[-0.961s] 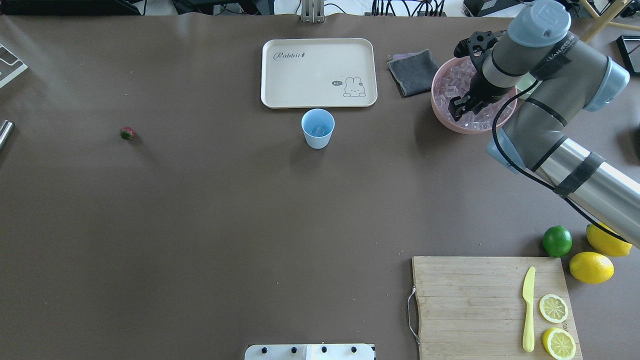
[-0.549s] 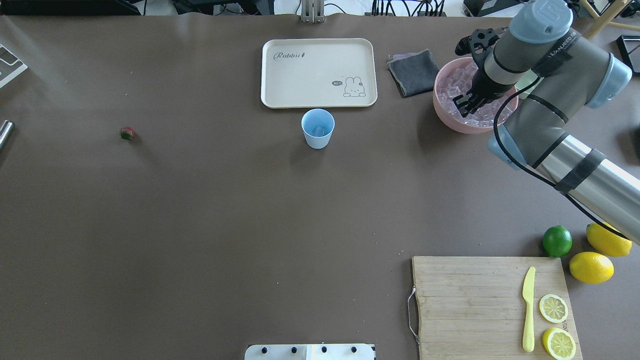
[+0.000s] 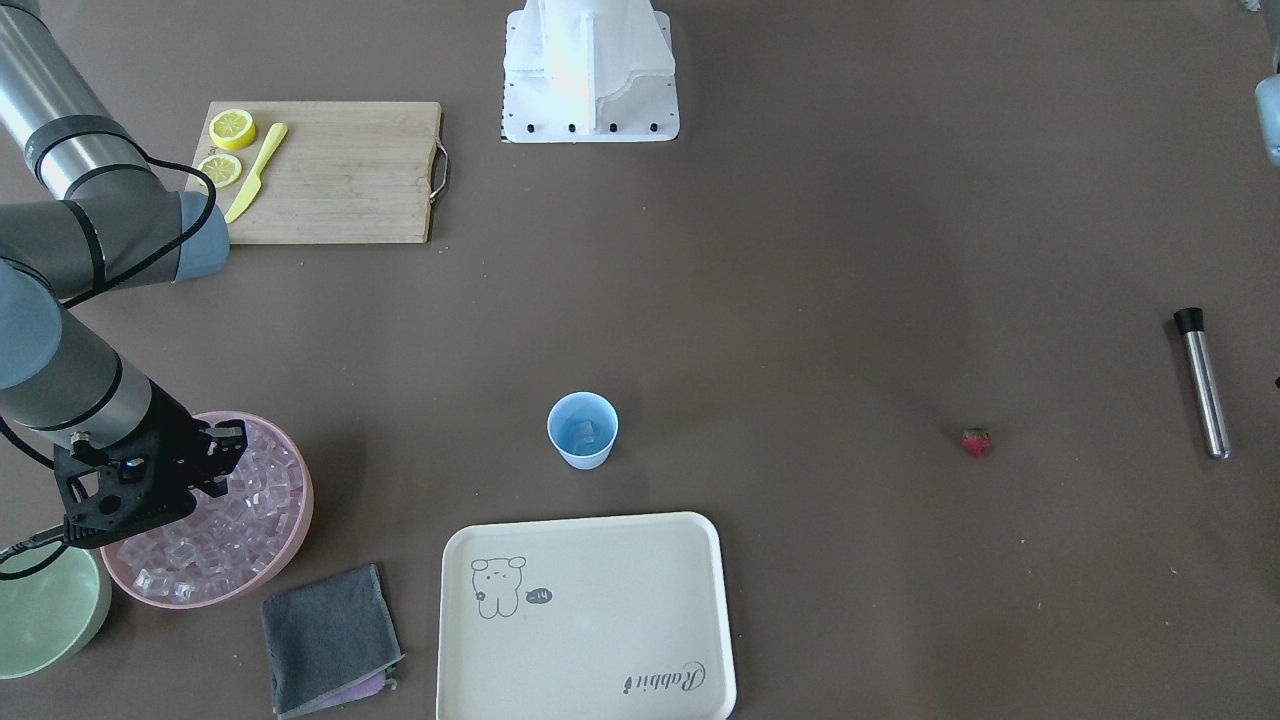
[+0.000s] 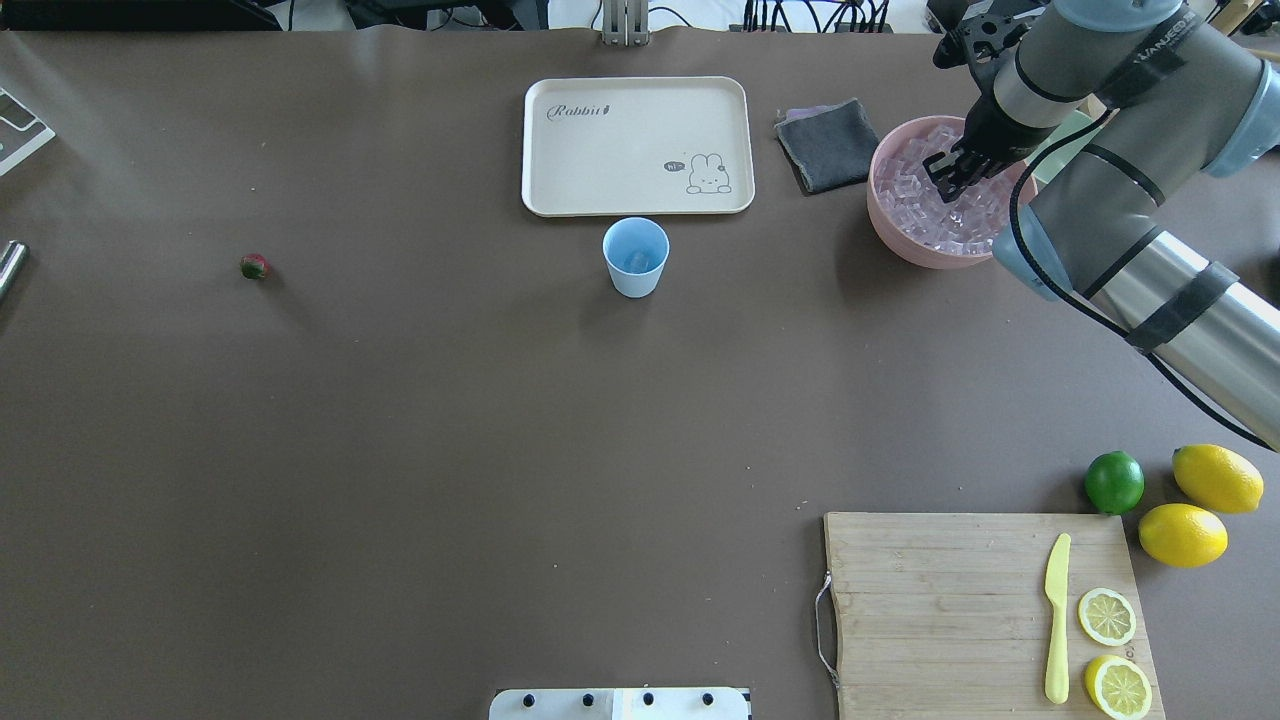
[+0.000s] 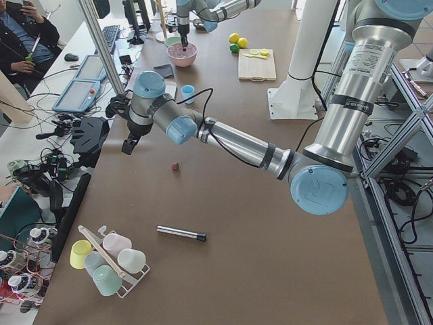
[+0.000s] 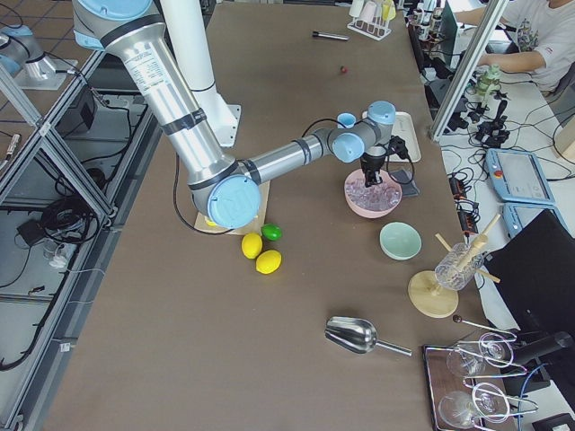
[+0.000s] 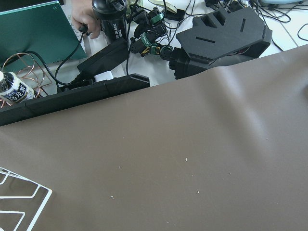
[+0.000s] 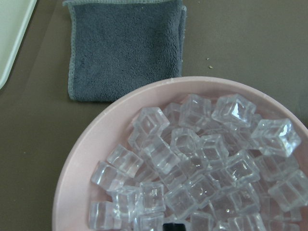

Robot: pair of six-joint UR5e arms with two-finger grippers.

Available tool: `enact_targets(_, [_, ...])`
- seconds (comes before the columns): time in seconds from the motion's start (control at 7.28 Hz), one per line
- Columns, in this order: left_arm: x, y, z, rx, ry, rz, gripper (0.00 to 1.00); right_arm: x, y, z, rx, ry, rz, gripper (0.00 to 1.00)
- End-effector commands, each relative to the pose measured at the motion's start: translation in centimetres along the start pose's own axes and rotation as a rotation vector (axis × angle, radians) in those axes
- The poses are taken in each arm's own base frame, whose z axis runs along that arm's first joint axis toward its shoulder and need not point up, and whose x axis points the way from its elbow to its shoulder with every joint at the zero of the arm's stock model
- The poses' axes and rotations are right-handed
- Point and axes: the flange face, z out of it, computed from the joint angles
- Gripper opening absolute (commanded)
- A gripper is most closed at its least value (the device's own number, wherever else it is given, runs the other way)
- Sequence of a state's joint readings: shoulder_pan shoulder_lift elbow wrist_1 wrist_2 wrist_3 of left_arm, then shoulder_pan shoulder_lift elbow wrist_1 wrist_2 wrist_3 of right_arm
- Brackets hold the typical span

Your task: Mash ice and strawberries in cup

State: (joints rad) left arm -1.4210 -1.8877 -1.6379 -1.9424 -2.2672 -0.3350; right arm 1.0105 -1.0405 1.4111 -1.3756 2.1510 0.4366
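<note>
Bright, even overhead light, soft shadows beside the cup (image 4: 632, 283), all views sharp.

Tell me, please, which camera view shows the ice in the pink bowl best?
The right wrist-mounted view: the ice is close up, each cube distinct inside the pink bowl. The overhead and front-facing views show it small and partly behind the right gripper; both side views show a distant pinkish heap; the left wrist view shows none.

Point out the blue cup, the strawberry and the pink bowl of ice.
cup (image 4: 634, 284): overhead exterior view, on its near outer wall.
strawberry (image 4: 254, 266): overhead exterior view, on its red body.
pink bowl (image 8: 89, 149): right wrist view, on the bare inner wall at the left.
</note>
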Motion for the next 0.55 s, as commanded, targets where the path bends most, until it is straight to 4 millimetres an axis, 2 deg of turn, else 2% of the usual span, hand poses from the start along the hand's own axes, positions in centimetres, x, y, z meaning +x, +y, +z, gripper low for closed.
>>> enact_targets(0.0, [-0.40, -0.19, 0.58, -0.009, -0.003, -0.007, 0.98, -1.09, 0.51, 0.96, -0.007, -0.003, -0.011, 0.84])
enact_targets(0.27, [-0.35, -0.27, 0.55, -0.008, -0.002, -0.006, 0.98, -1.09, 1.05, 1.71, -0.016, 0.005, -0.013, 0.98])
enact_targets(0.41, [-0.29, -0.29, 0.49, -0.007, -0.002, -0.005, 0.98, -0.93, 1.27, 1.94, -0.020, 0.007, -0.011, 0.98])
